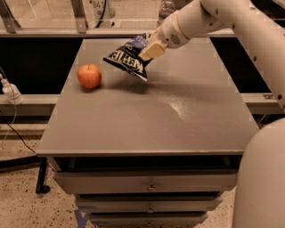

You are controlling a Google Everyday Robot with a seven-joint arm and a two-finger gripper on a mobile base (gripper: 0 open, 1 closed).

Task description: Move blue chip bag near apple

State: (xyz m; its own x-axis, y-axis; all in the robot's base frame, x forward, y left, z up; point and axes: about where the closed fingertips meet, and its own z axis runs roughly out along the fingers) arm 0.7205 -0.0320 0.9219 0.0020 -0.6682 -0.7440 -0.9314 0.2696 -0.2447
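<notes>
The blue chip bag (pixel 127 59), dark blue foil with white lettering, hangs tilted in the air above the grey table (pixel 147 120). My gripper (pixel 149 50) is shut on the bag's upper right part and holds it above the table's back middle. The red-orange apple (pixel 89 76) sits on the table at the left, a short way left of and below the bag. The bag casts a shadow on the table just right of the apple.
A clear plastic bottle (pixel 165 6) stands on the table's back edge. A metal rail frame (pixel 80 18) runs along the back. Drawers (pixel 149 182) sit under the tabletop. A white plug and cable (pixel 11 93) hang at the left.
</notes>
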